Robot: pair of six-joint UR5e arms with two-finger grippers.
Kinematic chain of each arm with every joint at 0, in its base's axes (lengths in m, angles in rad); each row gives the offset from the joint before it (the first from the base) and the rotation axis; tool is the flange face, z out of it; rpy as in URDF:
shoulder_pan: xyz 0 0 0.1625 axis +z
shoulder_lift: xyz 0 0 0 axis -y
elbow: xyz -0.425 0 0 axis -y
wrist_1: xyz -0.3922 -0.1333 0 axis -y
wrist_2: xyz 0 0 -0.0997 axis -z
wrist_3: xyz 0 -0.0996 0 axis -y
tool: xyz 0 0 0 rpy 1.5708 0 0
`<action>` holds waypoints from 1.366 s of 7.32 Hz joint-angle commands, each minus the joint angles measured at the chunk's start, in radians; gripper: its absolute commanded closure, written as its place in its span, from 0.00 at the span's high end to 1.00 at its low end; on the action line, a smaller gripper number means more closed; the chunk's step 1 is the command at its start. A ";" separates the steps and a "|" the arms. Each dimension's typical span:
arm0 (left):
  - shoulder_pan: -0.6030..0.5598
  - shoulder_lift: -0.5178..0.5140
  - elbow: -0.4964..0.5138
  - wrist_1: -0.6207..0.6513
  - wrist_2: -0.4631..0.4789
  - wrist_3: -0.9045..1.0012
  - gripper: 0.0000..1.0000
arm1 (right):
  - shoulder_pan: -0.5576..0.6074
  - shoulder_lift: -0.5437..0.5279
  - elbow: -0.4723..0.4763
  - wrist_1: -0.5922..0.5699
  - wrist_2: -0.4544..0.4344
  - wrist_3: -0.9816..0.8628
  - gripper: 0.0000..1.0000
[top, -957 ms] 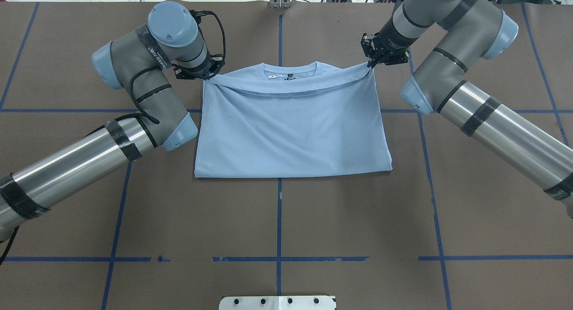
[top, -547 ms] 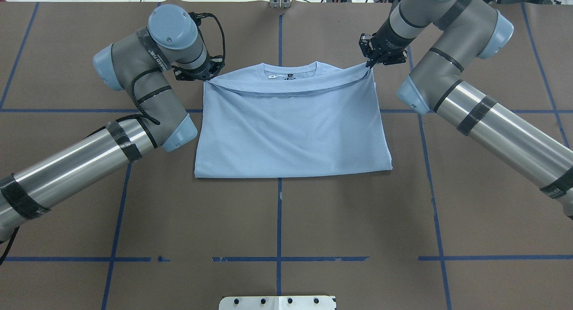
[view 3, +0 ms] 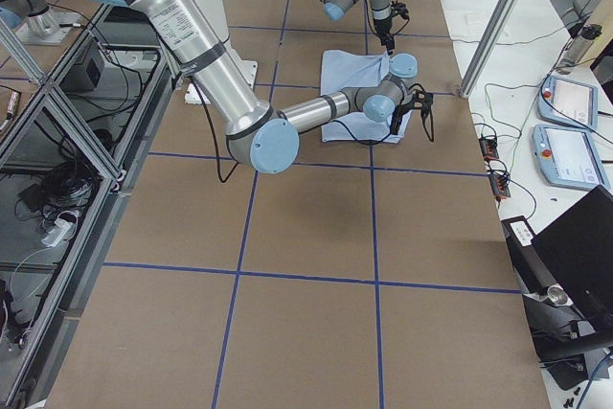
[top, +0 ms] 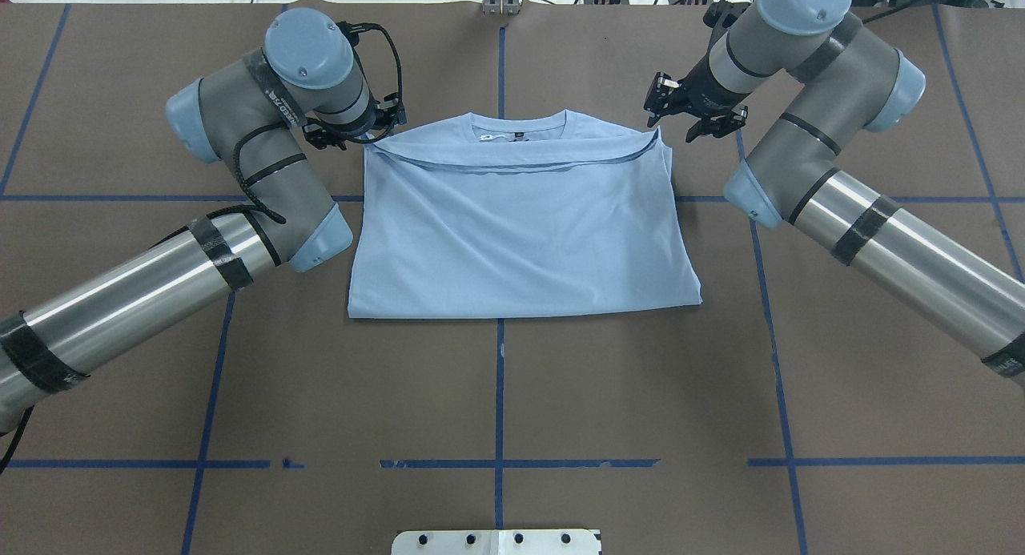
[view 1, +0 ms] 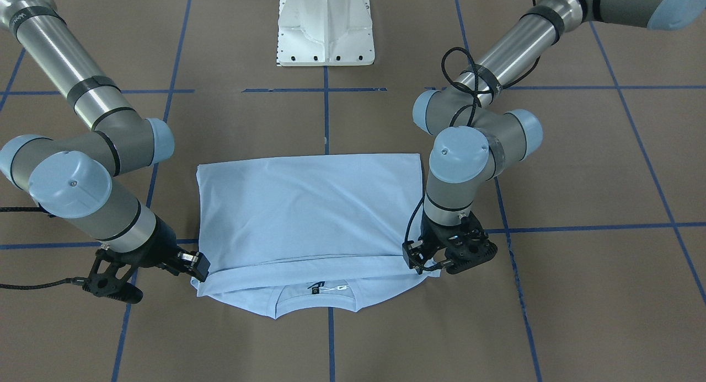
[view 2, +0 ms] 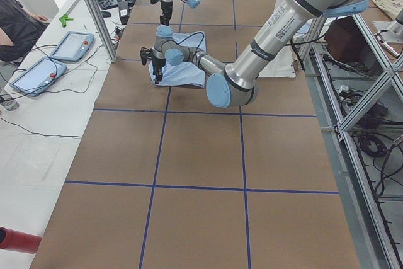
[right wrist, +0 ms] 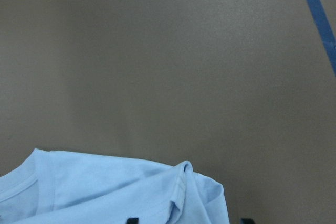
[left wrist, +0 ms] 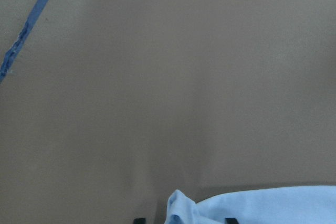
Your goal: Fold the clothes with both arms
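Note:
The light blue T-shirt (top: 520,235) lies folded in half on the brown table, its hem laid just short of the collar (top: 516,126), where the black label and white tag show. My left gripper (top: 356,138) is open at the fold's left corner, with a bit of cloth (left wrist: 262,205) between its spread fingertips. Open as well, my right gripper (top: 685,122) stands just off the right corner, and cloth (right wrist: 105,187) lies under it. From the front-facing camera the left gripper (view 1: 433,269) and right gripper (view 1: 157,280) flank the shirt (view 1: 309,211).
The white pedestal base (view 1: 325,29) stands at the robot's side of the table. Blue tape lines (top: 499,379) cross the brown mat. Beyond the far edge, tablets (view 2: 69,45) and cables lie on a white bench, and a person (view 2: 19,23) sits there.
The right gripper opened, let go of the hem and shifted a little. The left gripper opened too. The raised hem edge dropped flat onto the shirt.

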 commanded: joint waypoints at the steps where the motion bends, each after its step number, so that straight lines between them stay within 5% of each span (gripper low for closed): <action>1: -0.002 0.044 -0.101 0.016 -0.003 -0.002 1.00 | -0.046 -0.097 0.171 -0.004 -0.003 0.015 1.00; 3: -0.002 0.072 -0.218 0.109 -0.003 -0.003 1.00 | -0.122 -0.240 0.341 -0.007 -0.034 0.038 1.00; 4: -0.002 0.072 -0.238 0.131 -0.003 -0.005 1.00 | -0.199 -0.307 0.402 -0.007 -0.121 0.040 1.00; 8: -0.001 0.081 -0.262 0.131 -0.003 -0.029 1.00 | -0.258 -0.403 0.464 -0.008 -0.151 0.038 1.00; 10: 0.000 0.104 -0.282 0.131 -0.003 -0.028 1.00 | -0.281 -0.389 0.463 -0.037 -0.151 0.038 0.84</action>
